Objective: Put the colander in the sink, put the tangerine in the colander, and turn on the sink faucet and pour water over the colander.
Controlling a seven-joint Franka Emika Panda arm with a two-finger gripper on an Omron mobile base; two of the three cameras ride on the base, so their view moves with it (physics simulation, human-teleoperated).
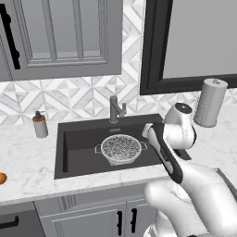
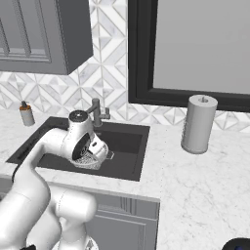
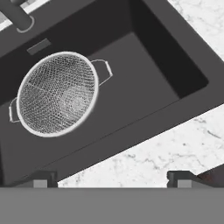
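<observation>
Now, line by line:
Colander [image 1: 121, 149]: sitting upright on the floor of the sink [image 1: 76, 143], near the middle, below the sink faucet [image 1: 115, 109]; empty, nothing gripping it.
Tangerine [image 1: 2, 178]: lying on the marble desk [image 1: 28, 162] at the far left edge of the left base view, well apart from the sink, partly cut off by the frame.
Pincer [image 3: 113, 178]: standing wide open, holding nothing, hovering above the sink's front rim to the right of the colander.
Step, judging: colander placed; tangerine next.
Handling, judging: tangerine likely light, round, smooth-skinned and prone to rolling; yielding a little under pressure, so closing gently across the widest part from above. Colander likely stiff, thin metal and light, the rim or a side handle being the place to hold.
Left base view: showing the tangerine and the soap dispenser [image 1: 40, 125] beside the sink.
Right base view: showing the paper towel roll [image 2: 198, 124] plainly, arm covering most of the colander.
Hand view: showing both colander handles and the bare mesh inside.
</observation>
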